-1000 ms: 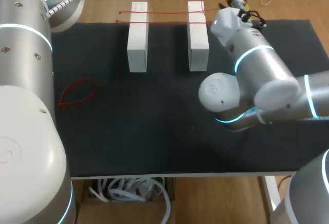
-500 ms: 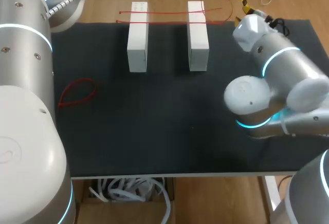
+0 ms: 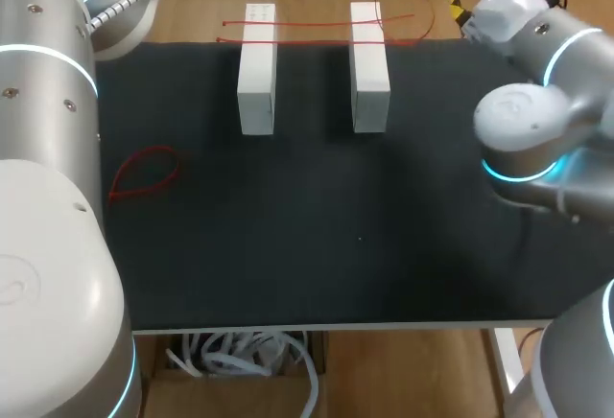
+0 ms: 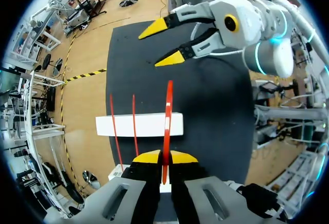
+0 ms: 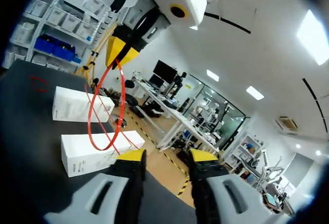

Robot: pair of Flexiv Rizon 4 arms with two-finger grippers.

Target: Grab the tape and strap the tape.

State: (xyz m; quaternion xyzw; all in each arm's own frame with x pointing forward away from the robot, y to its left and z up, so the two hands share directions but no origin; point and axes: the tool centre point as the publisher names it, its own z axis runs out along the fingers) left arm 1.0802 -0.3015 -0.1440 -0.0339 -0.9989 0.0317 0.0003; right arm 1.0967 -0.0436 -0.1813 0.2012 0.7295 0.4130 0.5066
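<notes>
In the left wrist view my left gripper (image 4: 164, 157) is shut on a thin red tape (image 4: 167, 124) that runs out ahead of it. In the right wrist view the same tape hangs as a red loop (image 5: 105, 112) from my left gripper (image 5: 123, 49), high over the blocks. My right gripper (image 5: 167, 155) is open; the loop's lower end lies just ahead of its one finger, and nothing sits between the two. My right gripper (image 4: 165, 43) also shows open beyond the tape. Two red tapes (image 3: 307, 25) lie across both white blocks (image 3: 256, 73) (image 3: 368, 68).
Another red tape loop (image 3: 144, 174) lies on the black mat (image 3: 317, 226) at its left side. My right arm's wrist (image 3: 513, 11) stands over the mat's far right corner. A box of white straps (image 3: 245, 356) sits below the table's front edge.
My right arm has swung right and back, away from the white blocks to the mat's far right corner. Its fingers have spread apart. The left arm has kept still.
</notes>
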